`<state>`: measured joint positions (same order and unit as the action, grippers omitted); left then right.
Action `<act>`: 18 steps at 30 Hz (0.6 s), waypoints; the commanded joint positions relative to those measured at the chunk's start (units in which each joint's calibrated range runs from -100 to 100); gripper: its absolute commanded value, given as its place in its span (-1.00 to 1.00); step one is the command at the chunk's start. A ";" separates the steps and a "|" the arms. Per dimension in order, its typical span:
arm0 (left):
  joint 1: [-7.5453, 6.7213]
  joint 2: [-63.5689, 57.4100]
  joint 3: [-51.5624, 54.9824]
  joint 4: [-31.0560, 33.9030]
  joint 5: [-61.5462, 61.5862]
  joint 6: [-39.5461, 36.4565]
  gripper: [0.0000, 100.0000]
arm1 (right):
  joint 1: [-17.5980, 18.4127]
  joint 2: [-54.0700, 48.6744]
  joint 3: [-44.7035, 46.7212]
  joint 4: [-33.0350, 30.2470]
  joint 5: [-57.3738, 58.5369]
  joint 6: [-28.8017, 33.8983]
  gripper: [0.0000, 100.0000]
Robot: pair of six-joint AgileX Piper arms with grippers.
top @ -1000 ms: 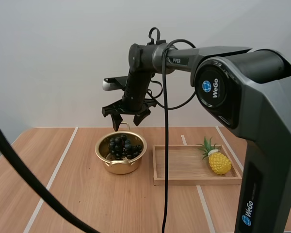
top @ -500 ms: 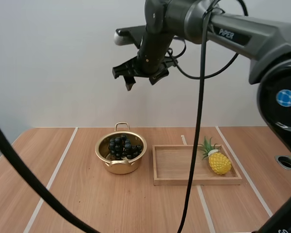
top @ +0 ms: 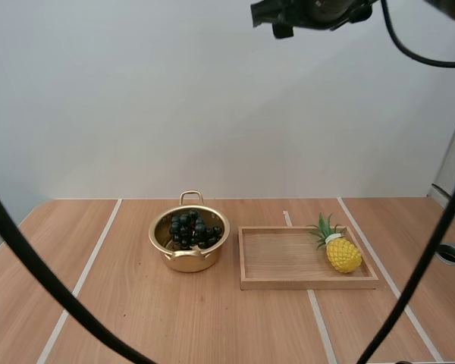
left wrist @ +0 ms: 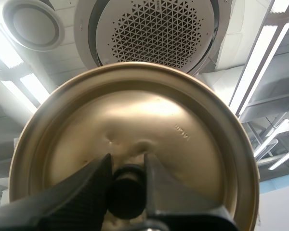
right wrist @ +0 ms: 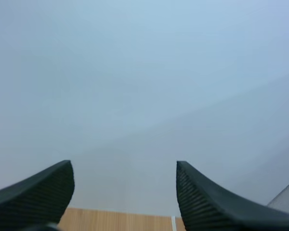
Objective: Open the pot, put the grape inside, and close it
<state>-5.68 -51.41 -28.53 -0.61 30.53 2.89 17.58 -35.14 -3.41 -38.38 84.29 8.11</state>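
Overhead, the right gripper [top: 273, 19] hangs at the top edge of the high view, right of centre and well above the wooden table [top: 136, 318]. Its ribbed fingers [right wrist: 38, 192] stand wide apart with nothing between them. Below, just left of the frame's centre, the gold pot [top: 188, 262] stands uncovered with the bunch of dark grapes [top: 191, 229] inside it (one looped handle faces the back wall). A wooden tray [top: 277, 254] lies just beside the pot on its right, not visibly touching it, and a toy pineapple [top: 343, 254] rests at the tray's right end. In the left wrist view, the left gripper [left wrist: 126, 161] has its fingertips clamped on the black knob [left wrist: 126, 190] of the gold lid [left wrist: 159, 125], whose round face is turned towards the camera.
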 commanded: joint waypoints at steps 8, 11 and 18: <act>0.02 0.00 -0.29 -0.06 -1.31 -0.07 -1.00 | -0.19 -11.36 -0.43 -4.73 -2.45 0.54 -1.00; 0.02 0.00 -0.29 -0.06 -1.31 -0.07 -1.00 | -0.19 -12.35 -0.43 -3.82 -2.59 0.83 -1.00; 0.02 0.00 -0.29 -0.06 -1.31 -0.07 -1.00 | -0.19 -12.46 -0.43 -4.17 0.36 0.83 -1.00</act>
<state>-5.68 -51.41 -28.53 -0.61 30.53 2.89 17.58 -47.10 -3.52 -41.82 83.36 8.98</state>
